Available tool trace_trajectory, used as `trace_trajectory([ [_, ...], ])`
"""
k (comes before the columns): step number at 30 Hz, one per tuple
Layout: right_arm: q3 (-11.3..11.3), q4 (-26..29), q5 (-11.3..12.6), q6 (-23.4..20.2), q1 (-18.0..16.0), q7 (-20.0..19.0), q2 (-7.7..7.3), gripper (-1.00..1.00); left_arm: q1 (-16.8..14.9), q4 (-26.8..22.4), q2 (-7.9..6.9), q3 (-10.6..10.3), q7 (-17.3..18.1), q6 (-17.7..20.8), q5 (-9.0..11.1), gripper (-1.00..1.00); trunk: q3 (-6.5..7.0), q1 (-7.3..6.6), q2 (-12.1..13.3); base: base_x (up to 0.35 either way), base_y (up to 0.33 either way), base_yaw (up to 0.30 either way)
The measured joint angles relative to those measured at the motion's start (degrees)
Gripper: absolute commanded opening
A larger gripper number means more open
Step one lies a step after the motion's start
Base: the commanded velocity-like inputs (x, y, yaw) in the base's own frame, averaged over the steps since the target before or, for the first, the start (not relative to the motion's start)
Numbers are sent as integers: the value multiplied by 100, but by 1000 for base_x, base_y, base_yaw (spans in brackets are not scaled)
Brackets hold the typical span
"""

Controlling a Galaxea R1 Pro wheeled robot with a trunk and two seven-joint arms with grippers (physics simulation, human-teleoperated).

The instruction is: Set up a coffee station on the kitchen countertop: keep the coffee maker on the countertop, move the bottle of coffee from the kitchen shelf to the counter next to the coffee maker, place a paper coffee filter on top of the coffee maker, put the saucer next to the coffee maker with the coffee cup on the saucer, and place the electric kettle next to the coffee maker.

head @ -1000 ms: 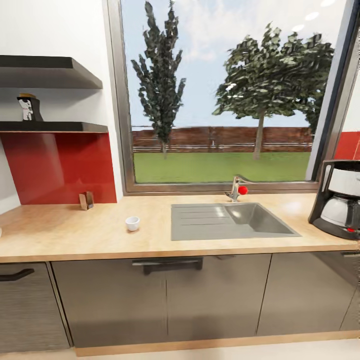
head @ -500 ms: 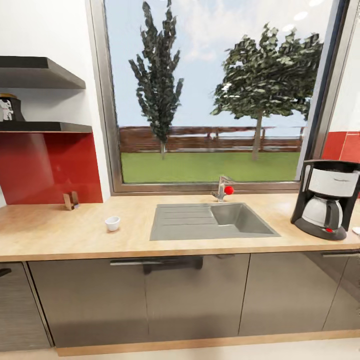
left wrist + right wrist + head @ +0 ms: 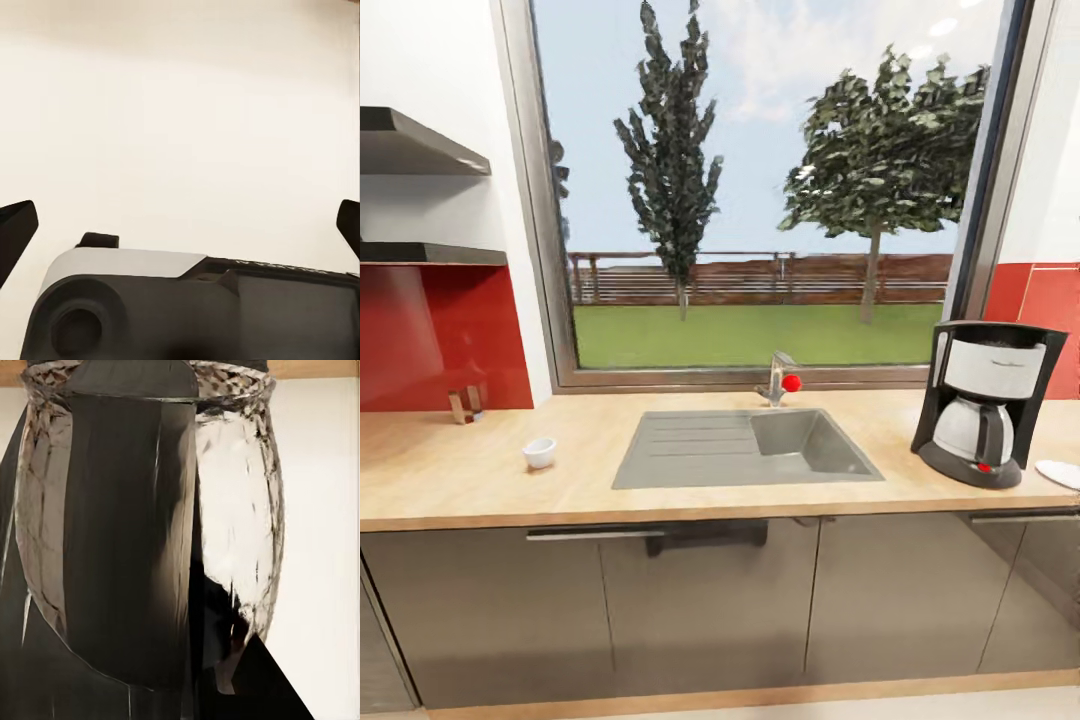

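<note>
- Camera has swung right since 1.0 s ago: sink, cup and maker all sit further left in the head view; the bottle on the shelf has left the view; a white edge has come in at far right. Nothing on the counter itself has shifted.
- Maker (image 3: 987, 402) stands upright on the counter (image 3: 690, 500), right of the sink (image 3: 745, 448), well apart from it; carafe in place, red switch at its base.
- Saucer (image 3: 1059, 472): flat white piece just right of the maker, cut off by the picture's edge; identity uncertain.
- Cup (image 3: 540, 452) upright on the counter, left of the sink, near the front edge, well apart from the maker.
- Shelf (image 3: 420, 254): two dark boards at upper left over the red backsplash.
- Small brown holder (image 3: 465, 403) against the backsplash, behind the cup.
- Tap with red knob (image 3: 781, 380) behind the sink, under the window.
- Kettle (image 3: 142, 532): dark glossy translucent body close before the right wrist camera, silvery rim visible.
- Right gripper: cannot tell how far open, nor whether it grips the kettle.
- Left gripper (image 3: 180, 229): dark fingertips (image 3: 15, 232) spread wide at both edges, a dark and white object low between them, pale floor beyond.
</note>
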State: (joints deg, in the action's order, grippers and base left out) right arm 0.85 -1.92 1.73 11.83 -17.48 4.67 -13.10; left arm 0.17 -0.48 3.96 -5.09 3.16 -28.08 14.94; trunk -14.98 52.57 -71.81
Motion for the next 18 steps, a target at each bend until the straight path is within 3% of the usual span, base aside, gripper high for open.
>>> trace_trajectory([
  [18, 0, 1, -3, -1, 0, -1, 17, -100, 0, 0, 0, -7, 0, 0, 0, 100, 0, 1, 0, 51, -335, 0],
])
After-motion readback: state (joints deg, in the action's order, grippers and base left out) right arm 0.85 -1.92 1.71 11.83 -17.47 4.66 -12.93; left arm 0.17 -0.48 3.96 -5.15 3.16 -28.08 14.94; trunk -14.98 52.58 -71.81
